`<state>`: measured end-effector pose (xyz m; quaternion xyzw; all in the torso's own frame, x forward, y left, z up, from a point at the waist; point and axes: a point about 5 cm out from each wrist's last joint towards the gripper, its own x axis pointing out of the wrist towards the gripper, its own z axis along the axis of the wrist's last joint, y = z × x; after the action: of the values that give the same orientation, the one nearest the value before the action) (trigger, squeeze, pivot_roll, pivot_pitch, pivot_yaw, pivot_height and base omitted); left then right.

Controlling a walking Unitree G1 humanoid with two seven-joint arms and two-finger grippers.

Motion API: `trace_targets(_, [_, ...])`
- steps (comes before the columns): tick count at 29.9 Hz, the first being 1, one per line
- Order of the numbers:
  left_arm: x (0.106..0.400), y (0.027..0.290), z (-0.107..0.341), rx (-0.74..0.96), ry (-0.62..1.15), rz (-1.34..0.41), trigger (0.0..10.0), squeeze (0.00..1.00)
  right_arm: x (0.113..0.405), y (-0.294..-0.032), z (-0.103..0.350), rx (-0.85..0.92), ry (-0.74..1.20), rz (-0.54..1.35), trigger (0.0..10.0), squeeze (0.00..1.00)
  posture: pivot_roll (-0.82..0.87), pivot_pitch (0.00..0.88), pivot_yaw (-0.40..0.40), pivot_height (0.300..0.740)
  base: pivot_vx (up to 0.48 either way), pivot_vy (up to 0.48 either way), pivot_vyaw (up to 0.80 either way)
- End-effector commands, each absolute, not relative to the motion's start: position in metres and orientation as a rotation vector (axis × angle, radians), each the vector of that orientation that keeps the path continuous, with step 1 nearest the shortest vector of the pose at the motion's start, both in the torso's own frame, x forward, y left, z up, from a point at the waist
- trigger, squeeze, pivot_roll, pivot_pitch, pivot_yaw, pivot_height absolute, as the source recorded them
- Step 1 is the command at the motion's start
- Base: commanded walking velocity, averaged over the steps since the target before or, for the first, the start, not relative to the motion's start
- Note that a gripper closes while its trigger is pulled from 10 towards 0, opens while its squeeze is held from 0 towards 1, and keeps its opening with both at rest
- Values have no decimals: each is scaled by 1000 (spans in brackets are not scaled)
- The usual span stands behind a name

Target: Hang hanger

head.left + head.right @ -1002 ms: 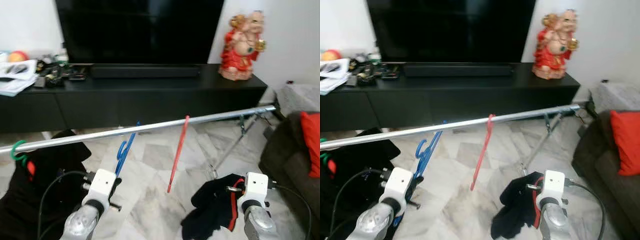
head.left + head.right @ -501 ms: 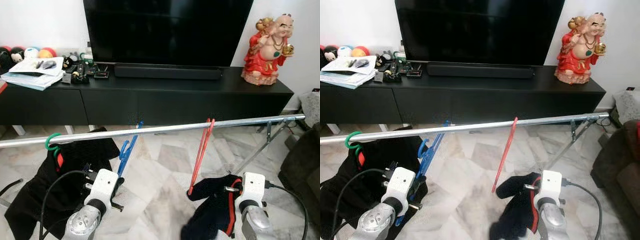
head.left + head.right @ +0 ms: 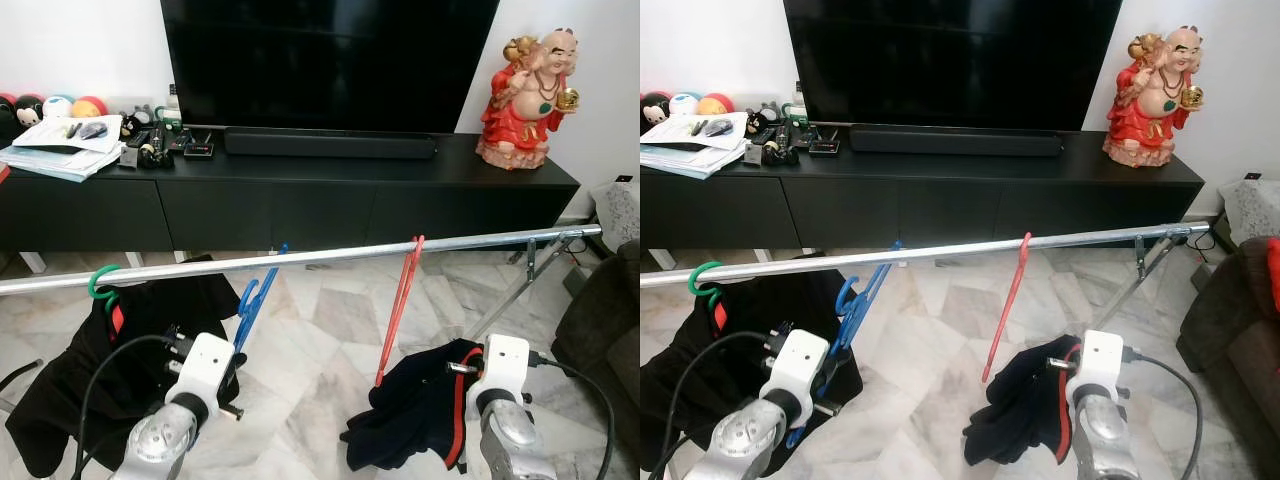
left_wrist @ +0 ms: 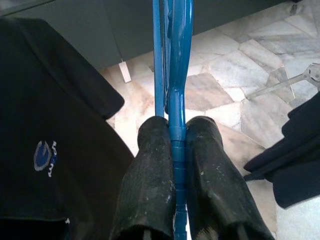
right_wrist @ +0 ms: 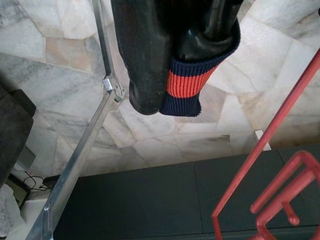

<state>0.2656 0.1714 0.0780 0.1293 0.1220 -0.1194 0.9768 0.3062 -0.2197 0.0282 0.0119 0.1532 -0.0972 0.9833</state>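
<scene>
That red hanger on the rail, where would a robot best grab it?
Probably the red hanger's straight side bar, low down, approached from the robot's side. It hangs edge-on from the rail, and the free lower end leaves the tool room to close across the thin bar.

Right gripper (image 5: 167,95) pinched navy cuff (image 5: 186,87) with orange band. Red hanger (image 5: 270,175) beside it. Metal rack leg (image 5: 80,160) over marble floor (image 5: 30,40).

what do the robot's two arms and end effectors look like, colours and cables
Both arms are silver metal tubes ending in a white boxy wrist block. A black cable loops to the left wrist block and another to the right wrist block. The left end effector and the right end effector each have two long, rounded, matte black fingers, slightly scuffed.
</scene>
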Motion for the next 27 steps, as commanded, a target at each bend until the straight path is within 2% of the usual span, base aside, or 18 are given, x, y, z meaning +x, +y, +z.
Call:
trace_targets(1, [266,171,77,258,256,-248,10000,0,310,-223,32,27,303,-213,10000,0,192,0,-13,740,-300,0,0])
trace_targets(21, [260,155,71,226,264,-283,10000,0,318,-236,47,6,260,-225,10000,0,146,0,-27,740,-306,0,0])
trace_targets(27, [262,146,70,209,263,-304,10000,0,318,-246,52,-5,250,-246,10000,0,112,0,-20,740,-310,0,0])
